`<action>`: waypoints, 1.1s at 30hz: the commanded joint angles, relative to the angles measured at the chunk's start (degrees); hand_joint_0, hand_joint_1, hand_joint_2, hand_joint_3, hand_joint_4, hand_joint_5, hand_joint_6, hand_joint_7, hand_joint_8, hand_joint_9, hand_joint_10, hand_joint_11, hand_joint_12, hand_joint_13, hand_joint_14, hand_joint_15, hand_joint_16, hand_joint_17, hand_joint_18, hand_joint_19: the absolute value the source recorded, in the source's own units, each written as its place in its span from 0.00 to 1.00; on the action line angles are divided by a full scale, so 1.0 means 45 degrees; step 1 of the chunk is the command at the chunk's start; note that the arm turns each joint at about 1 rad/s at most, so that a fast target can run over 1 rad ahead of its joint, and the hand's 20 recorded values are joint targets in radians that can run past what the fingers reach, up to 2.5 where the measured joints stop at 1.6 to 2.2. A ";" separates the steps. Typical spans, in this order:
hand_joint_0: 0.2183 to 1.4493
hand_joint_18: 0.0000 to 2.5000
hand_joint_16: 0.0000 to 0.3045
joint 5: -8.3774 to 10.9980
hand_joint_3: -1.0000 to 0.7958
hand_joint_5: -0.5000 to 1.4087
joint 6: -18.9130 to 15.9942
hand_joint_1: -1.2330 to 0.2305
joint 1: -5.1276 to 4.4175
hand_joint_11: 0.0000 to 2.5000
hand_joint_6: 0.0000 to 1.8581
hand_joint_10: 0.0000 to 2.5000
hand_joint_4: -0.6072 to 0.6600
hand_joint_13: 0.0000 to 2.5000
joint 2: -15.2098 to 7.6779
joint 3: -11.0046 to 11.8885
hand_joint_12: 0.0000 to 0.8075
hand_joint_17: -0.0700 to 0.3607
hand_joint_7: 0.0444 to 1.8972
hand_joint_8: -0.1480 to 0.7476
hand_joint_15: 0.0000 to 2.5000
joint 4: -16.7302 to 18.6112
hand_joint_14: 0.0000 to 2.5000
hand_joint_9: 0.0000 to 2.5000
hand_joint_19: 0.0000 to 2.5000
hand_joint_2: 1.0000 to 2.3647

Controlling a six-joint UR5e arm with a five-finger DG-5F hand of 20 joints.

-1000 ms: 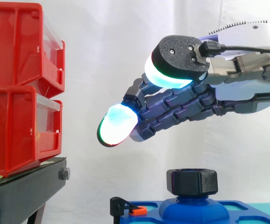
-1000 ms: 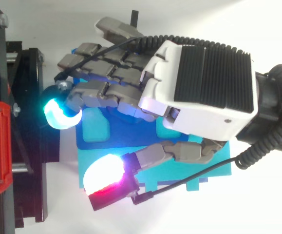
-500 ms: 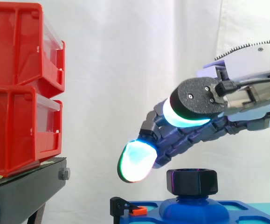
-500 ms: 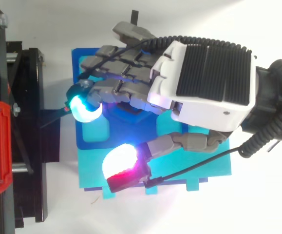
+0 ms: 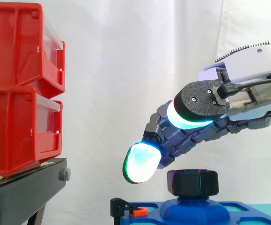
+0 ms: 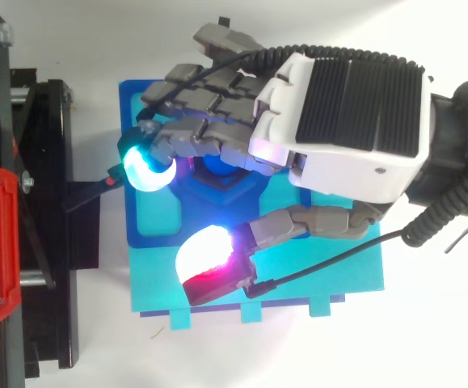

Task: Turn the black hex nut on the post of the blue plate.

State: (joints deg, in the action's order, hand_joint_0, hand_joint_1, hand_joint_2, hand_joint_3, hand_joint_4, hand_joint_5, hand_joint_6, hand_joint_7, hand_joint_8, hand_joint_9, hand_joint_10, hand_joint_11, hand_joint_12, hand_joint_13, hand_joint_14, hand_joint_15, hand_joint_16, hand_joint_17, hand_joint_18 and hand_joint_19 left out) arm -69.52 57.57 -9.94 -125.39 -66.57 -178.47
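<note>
Robot hand (image 6: 339,121) comes in from the right in the side view and hangs over the blue plastic plate (image 6: 149,234). Fingers slope down and left, loosely extended with a slight bend. Thumb is spread apart from them. The hand is open and grips nothing.

Black hex nut (image 5: 193,182) sits upright on the rounded blue boss (image 5: 194,209) that rises from the middle of the plate. The fingers pass just above the nut's top face. Cannot tell whether they touch it.

Leading fingertip (image 5: 142,161) glows cyan-white with a green rim. It hangs just beside the nut on its left, at about the level of the nut's top, with a narrow gap showing between them. Thumb pad (image 6: 209,259) glows white and red in the top view, off to the side of the boss and over the plate.

The blue plate lies on a turquoise base sheet (image 6: 322,275), which rests on the white counter (image 6: 427,347). A small black clip with an orange tab (image 5: 128,208) sits at the plate's left edge.

Two red plastic bins (image 5: 18,89) are stacked on the black stand (image 5: 23,192) at left, well apart from the hand. White curtain (image 5: 126,70) hangs behind.
</note>
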 commanded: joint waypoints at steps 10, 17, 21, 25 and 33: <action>0.20 0.00 0.19 -0.0119 0.28 0.15 0.0196 0.62 0.0138 0.00 0.27 0.00 0.60 0.07 0.0012 0.0047 0.44 0.46 0.37 0.44 0.00 -0.0731 0.00 0.12 0.00 0.00; 0.20 0.00 0.19 -0.0314 0.28 0.15 0.0254 0.62 0.0197 0.00 0.27 0.00 0.60 0.07 0.0110 0.0047 0.44 0.46 0.38 0.44 0.00 -0.0848 0.00 0.12 0.00 0.00; 0.20 0.00 0.19 -0.0372 0.28 0.15 0.0528 0.62 0.0255 0.00 0.27 0.00 0.60 0.07 0.0364 0.0028 0.44 0.46 0.37 0.44 0.00 -0.0906 0.00 0.12 0.00 0.00; 0.20 0.00 0.19 -0.0372 0.28 0.15 0.0704 0.62 0.0294 0.00 0.27 0.00 0.60 0.07 0.0403 0.0028 0.44 0.46 0.37 0.43 0.00 -0.0926 0.00 0.12 0.00 0.00; 0.20 0.00 0.19 -0.0431 0.28 0.15 0.0704 0.62 0.0392 0.00 0.27 0.00 0.60 0.07 0.0403 0.0047 0.44 0.46 0.37 0.43 0.00 -0.0926 0.00 0.12 0.00 0.00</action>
State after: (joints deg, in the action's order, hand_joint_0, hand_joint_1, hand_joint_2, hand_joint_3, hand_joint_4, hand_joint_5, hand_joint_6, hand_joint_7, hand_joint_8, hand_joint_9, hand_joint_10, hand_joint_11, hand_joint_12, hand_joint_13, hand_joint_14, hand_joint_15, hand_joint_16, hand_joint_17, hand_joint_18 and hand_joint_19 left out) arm -71.25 60.71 -8.41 -123.60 -66.39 -182.63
